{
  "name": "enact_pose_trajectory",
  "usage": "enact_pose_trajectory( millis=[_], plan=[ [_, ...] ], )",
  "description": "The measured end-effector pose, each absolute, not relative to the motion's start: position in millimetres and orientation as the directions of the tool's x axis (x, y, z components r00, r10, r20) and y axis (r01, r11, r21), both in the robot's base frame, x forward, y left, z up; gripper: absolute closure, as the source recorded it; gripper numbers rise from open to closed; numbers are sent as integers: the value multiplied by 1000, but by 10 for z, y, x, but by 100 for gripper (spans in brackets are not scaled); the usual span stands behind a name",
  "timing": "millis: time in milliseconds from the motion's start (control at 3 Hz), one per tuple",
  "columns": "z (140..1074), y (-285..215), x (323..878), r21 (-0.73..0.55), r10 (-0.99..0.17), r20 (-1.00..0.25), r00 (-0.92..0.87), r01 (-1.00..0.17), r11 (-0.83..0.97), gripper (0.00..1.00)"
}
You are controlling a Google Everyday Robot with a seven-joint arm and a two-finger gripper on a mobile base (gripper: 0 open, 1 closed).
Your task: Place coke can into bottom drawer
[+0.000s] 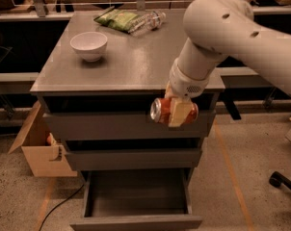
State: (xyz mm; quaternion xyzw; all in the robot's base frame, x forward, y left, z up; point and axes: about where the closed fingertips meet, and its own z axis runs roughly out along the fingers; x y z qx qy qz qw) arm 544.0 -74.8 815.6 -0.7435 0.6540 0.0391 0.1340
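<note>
Gripper: the gripper (177,110) is hanging off the cabinet's front edge, level with the top drawer's face, its fingers (180,114) clenching the can across its middle.
Can: the can (161,111) is lying on its side in the grasp, silver end facing left, clear of the cabinet top (131,57) and in the air above the open drawer.
Why held so: a grasp across the body is keeping the can from rolling, and carrying it out past the front edge is likely giving it a free path downward.
Drawer: the bottom drawer (136,198) is standing pulled out, nothing showing in it, well below the can; the two upper drawers are sitting shut.
Step in hand: judging by the pose, the arm is carrying the can down toward the drawer; the release is not yet done.
Next move: lowering, probably nudging left so the can clears the drawer's right wall.
Risk: the can could be rolling once let go if dropped from too high.
Bystanders: a bowl (88,44), a bottle (146,22) and a green bag (115,19) are sitting on the cabinet top, well apart from the gripper.
</note>
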Motion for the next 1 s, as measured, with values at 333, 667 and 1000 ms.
enact_pose_trajectory(
  millis=[333,667,1000],
  plan=[
    [7657,-660,5191,-156,-961,-257,106,-985,-67,100],
    [6983,-562,4944,-135,-958,-280,62,-991,-24,100],
    [6315,-551,4752,-91,-937,-347,-33,-993,69,100]
  ],
)
